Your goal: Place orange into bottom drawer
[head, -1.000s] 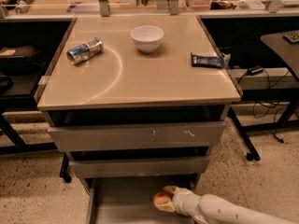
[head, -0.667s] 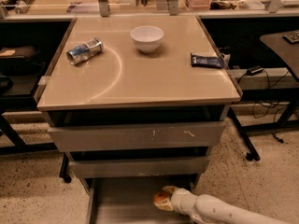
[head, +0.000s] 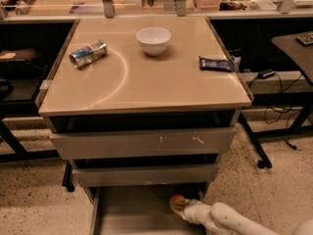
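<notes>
Low at the frame's bottom edge, the white gripper (head: 186, 209) reaches into the open bottom drawer (head: 129, 213), its tip against the orange (head: 176, 200); it grips the fruit. Only a small rounded part of the orange shows, bright orange and smooth, above the drawer's flat grey floor near the right wall, just under the middle drawer front.

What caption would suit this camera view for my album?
The gripper and the orange at the right side of the open bottom drawer.
</notes>
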`<state>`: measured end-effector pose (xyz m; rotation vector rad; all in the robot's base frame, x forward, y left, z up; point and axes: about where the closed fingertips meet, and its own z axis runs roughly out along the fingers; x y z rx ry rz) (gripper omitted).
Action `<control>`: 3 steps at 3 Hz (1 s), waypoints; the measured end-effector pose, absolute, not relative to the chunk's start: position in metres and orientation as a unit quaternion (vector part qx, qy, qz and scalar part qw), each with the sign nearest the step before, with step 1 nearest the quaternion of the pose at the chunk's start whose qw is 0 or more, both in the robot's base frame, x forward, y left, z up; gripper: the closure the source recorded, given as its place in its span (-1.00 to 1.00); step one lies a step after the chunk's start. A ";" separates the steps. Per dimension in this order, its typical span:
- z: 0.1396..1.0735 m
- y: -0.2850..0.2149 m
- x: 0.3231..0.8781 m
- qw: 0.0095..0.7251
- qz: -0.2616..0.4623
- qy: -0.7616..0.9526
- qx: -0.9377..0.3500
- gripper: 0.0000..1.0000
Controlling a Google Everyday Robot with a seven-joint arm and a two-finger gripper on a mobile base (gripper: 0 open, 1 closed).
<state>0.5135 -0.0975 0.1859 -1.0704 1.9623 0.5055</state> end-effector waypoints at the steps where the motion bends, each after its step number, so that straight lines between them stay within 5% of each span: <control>1: 0.183 -0.083 0.501 0.405 0.251 0.750 -0.459 1.00; 3: 0.189 -0.072 0.490 0.402 0.278 0.737 -0.467 0.21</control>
